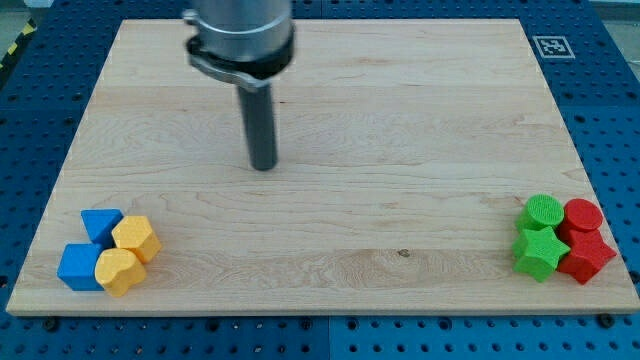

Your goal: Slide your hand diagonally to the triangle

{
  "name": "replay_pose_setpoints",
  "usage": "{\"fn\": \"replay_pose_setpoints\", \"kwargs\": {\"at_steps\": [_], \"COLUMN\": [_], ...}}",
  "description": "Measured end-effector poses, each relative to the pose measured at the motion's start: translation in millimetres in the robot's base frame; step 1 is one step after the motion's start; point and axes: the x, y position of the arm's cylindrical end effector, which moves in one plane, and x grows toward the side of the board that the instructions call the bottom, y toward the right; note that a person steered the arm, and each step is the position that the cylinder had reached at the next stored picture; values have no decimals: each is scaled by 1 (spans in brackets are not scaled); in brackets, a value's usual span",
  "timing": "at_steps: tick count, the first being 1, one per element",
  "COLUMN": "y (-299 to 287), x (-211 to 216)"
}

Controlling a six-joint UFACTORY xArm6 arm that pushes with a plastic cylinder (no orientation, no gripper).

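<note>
My tip [263, 166] rests on the wooden board [330, 110] left of centre, in the upper half. The blue triangle [100, 224] lies near the view's bottom left corner, well down and to the left of my tip. It sits in a tight cluster with a blue cube [77, 268], a yellow hexagon [136, 238] and a yellow heart-shaped block [119, 272]. My tip touches no block.
At the view's bottom right sits a second cluster: a green cylinder [544, 211], a green star [538, 253], a red cylinder [583, 214] and a red star-like block [586, 255]. A fiducial tag [551, 45] is at the board's top right corner.
</note>
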Motion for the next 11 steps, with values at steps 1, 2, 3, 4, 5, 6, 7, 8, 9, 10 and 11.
{"fn": "replay_pose_setpoints", "kwargs": {"at_steps": [1, 2, 3, 4, 5, 6, 7, 8, 9, 10, 11], "y": [-26, -27, -27, -30, -37, -39, -39, -43, -94, -137, -176], "x": [-4, -4, -4, -4, -4, -4, -4, -4, -5, -3, 11]}}
